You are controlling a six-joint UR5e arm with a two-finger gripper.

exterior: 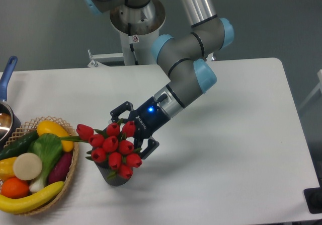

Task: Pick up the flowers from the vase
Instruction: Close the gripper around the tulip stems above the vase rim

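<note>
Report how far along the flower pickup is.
Done: the gripper is at the flowers, fingers spread open on either side of the bunch's right edge. In hand: nothing gripped yet; whether the fingers touch the buds is unclear. Left: close on the bunch and lift it, since the flowers sit in the vase on the table.

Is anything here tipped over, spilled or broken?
Nothing stands out. The small dark grey ribbed vase stands upright on the white table holding the red tulip flowers; the wicker basket of fruit and vegetables looks tidy.
</note>
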